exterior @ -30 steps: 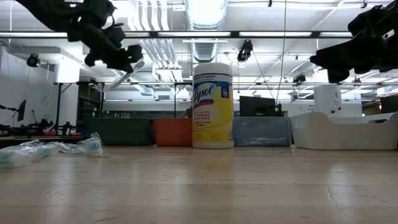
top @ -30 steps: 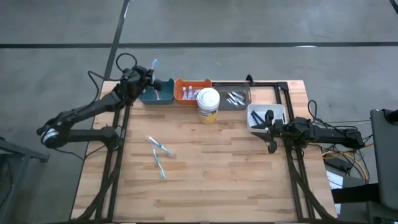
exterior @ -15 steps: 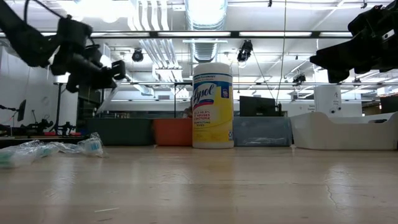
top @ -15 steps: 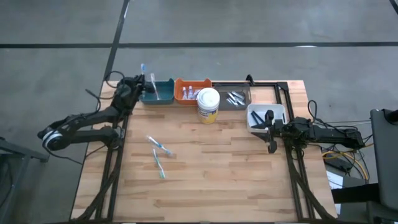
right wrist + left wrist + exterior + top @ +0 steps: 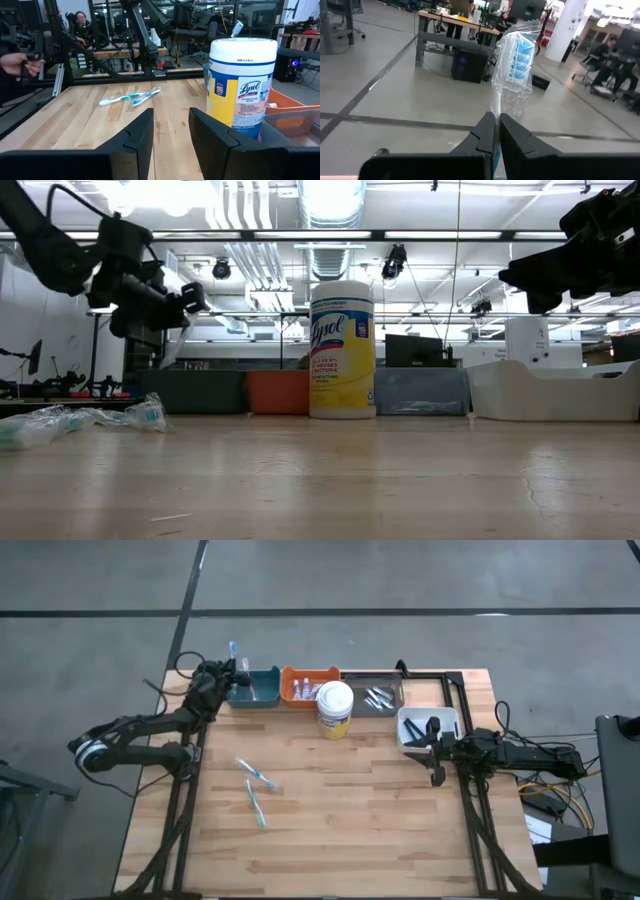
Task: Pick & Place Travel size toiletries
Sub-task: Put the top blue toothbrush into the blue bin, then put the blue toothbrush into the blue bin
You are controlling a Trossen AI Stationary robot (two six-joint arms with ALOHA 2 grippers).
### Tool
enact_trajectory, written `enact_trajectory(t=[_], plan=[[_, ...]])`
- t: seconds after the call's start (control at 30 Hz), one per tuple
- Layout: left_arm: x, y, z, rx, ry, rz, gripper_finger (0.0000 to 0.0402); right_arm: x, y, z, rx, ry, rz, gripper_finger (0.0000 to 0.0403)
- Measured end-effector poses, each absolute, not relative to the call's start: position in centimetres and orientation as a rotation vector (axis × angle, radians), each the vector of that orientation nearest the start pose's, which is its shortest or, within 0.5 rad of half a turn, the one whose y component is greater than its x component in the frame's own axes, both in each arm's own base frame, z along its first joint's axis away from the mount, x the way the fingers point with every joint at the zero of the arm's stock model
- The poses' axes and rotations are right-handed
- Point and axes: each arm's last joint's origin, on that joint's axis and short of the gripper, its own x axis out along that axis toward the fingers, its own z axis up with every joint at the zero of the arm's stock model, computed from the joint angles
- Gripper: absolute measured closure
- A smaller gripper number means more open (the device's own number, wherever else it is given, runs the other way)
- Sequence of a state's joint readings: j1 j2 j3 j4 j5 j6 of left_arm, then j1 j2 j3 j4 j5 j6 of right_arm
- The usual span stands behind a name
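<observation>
My left gripper (image 5: 222,675) is at the table's far left corner, just left of the teal bin (image 5: 255,688). It is shut on a toothbrush in a clear wrapper (image 5: 516,55). The toothbrush's blue head (image 5: 232,648) sticks out past the table's far edge. Two more wrapped teal-blue toothbrushes (image 5: 255,774) (image 5: 257,805) lie flat on the table left of centre; they also show in the right wrist view (image 5: 131,96). My right gripper (image 5: 437,755) hangs open and empty beside the white bin (image 5: 428,726) at the right. My left gripper pinches the wrapped toothbrush by its handle (image 5: 494,111) between its two shut fingers. The head end in its wrapper stands out beyond the fingertips. The toothbrush is lifted clear of the table and the bins; its lower end is hidden by the fingers.
Teal, orange (image 5: 308,686) and grey (image 5: 375,696) bins stand in a row along the far edge, with small items in them. A yellow-and-white wipes canister (image 5: 335,708) stands in front of them. The near quarter of the wooden table (image 5: 330,840) is bare.
My left gripper, still shut on the toothbrush, has gone from above the teal bin toward the table's left edge and down. The toothbrush has gone with it, its head still pointing up and away.
</observation>
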State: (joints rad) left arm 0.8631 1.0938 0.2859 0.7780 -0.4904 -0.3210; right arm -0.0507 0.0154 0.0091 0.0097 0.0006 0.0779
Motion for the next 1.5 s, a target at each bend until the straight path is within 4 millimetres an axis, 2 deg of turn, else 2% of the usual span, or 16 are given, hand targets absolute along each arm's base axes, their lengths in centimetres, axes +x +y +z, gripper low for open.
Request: enact_trajectory(t=[0.4,0.57,0.73,1.07,1.5], plan=[[15.2,20.8,18.5,-0.272,-0.025,1.405,0.0385,9.8,-0.5,16.6,0.076,-0.005,-0.051,0.0275],[16.0,21.8,17.5,-0.308,0.0,1.424,0.0385,9.8,-0.5,16.6,0.076,-0.005,-0.051,0.0282],[16.1,21.9,16.6,-0.348,0.023,1.439,0.0385,9.8,-0.5,16.6,0.076,-0.005,-0.052,0.0287],[15.2,21.2,16.5,-0.405,0.011,1.534,0.0382,9.8,-0.5,16.6,0.077,-0.005,-0.051,0.0277],[14.8,20.8,15.5,-0.479,0.041,1.589,0.0284,9.8,-0.5,16.6,0.076,-0.005,-0.051,0.028]])
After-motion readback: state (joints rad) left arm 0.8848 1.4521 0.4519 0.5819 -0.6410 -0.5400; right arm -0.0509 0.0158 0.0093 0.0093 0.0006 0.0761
